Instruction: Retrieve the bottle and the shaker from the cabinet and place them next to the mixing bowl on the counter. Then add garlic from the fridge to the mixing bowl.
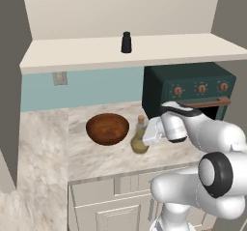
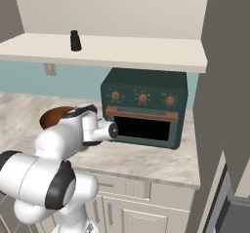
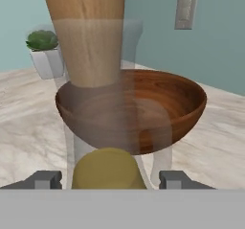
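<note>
Two Items Apart: Bottle by the Bowl, Shaker on the Shelf

Marble tabletop ran under everything, with the open cabinet shelf above it. A dark green toaster oven stood at the back of the tabletop, right of my work. The wooden mixing bowl sat upright on the tabletop, left of the oven. Just beside the bowl, on its right, stood the bottle, upright, clear glass with yellow liquid low down and a wooden top. My tool was level with the bottle's lower part, one fingertip either side of it; whether the tips pressed the glass or stood just off it I could not tell. Through the hand view the bowl showed behind the glass, with a small potted plant far back. The small dark shaker stood on the shelf.
</note>
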